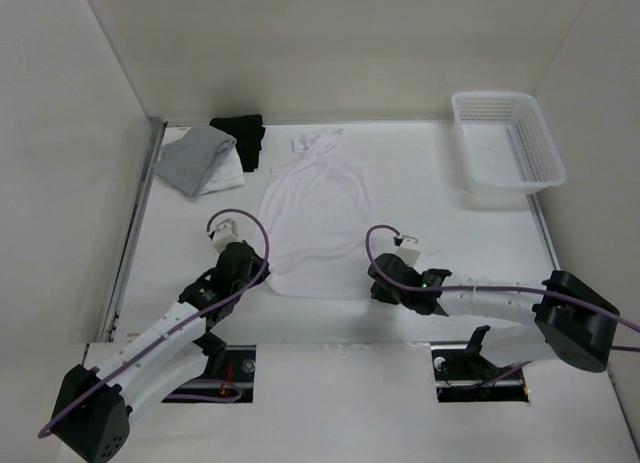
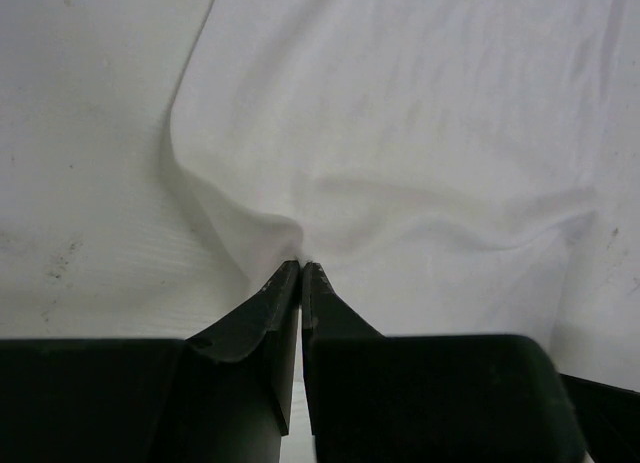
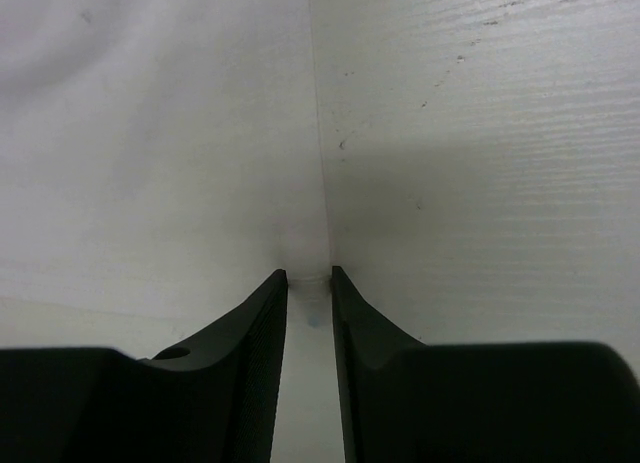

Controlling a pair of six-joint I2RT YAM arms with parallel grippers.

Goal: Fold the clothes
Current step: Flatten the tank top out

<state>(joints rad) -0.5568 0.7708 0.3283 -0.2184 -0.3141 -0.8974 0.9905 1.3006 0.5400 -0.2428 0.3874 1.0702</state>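
The left gripper had its jaws pressed together on a pinch of the white sleeveless top, creases fanning out from the tips. The right gripper had its jaws a narrow gap apart astride the top's edge, cloth on one side and bare table on the other. Whether the right jaws held it could not be told. Only the overhead view showed the whole garment lying flat mid-table, straps toward the far wall, an arm at each lower corner. It alone showed a grey garment and a black garment far left, and a white basket far right.
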